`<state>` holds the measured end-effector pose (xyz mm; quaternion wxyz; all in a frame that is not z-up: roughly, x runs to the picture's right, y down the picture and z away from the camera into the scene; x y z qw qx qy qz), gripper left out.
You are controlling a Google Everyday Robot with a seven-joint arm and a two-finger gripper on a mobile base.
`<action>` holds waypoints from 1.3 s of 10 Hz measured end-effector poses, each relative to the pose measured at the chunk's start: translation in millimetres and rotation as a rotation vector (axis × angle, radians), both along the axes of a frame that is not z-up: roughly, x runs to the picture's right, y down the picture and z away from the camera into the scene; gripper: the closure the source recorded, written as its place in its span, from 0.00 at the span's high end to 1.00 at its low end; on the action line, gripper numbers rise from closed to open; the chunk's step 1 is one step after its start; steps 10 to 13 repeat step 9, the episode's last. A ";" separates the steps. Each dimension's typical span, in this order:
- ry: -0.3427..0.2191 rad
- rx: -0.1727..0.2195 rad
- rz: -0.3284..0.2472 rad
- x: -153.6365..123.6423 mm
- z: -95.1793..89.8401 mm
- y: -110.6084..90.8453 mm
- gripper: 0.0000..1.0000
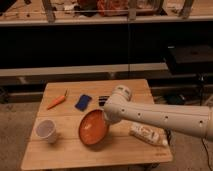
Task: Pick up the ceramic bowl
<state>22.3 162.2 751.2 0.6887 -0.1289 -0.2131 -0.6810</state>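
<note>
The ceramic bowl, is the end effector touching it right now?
Touching. In the camera view the end effector meets the right rim of the ceramic bowl, which is tilted up off the table.
</note>
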 end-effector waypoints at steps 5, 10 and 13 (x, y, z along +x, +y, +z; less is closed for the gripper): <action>-0.004 0.015 -0.006 -2.1 -9.5 -14.6 0.09; -0.009 0.026 -0.007 -3.5 -16.1 -24.6 0.09; -0.009 0.026 -0.007 -3.5 -16.1 -24.6 0.09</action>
